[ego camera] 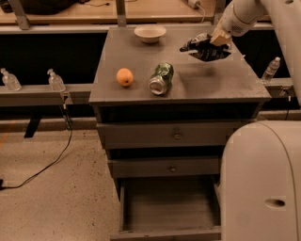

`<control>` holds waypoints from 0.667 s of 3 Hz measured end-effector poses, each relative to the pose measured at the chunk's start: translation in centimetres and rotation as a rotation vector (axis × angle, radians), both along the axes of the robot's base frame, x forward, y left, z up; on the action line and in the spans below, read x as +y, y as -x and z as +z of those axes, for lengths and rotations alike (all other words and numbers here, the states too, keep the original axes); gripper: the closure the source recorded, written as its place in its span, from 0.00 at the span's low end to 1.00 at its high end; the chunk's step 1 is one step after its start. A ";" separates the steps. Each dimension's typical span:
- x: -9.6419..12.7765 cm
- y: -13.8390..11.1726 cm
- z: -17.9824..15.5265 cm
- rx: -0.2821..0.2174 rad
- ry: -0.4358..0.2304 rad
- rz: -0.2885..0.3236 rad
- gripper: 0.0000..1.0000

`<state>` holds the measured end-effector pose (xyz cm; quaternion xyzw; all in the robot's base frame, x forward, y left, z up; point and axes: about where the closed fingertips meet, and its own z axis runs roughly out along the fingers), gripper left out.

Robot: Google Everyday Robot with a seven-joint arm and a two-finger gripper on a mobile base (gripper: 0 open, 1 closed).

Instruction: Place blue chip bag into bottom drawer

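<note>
The blue chip bag [203, 49] hangs clear of the desk [225, 84] top near its back right corner, with its shadow on the surface beneath. The gripper [219, 38] has its fingers clamped on the bag's right end. The bottom drawer [169, 209] stands pulled out below the front edge. Recommended: carry the bag forward past the front edge, clear of the green can [161, 78], then lower it well inside the drawer walls before letting go.

- Robot lab or test bay: speckled hard floor [56, 207], loose cable [51, 160] trailing across it.
- Grey cabinet [188, 84] by a low ledge [28, 89] holding plastic bottles [55, 81]; wooden bench [155, 9] behind.
- Gripper [217, 38] above the cabinet's right rear, clamping the bag [204, 49].
</note>
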<state>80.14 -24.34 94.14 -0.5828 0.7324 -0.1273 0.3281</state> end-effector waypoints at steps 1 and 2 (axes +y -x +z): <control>0.7 2.7 3.1 -0.027 -0.054 0.054 1.00; 1.1 7.3 5.0 -0.022 -0.196 0.073 1.00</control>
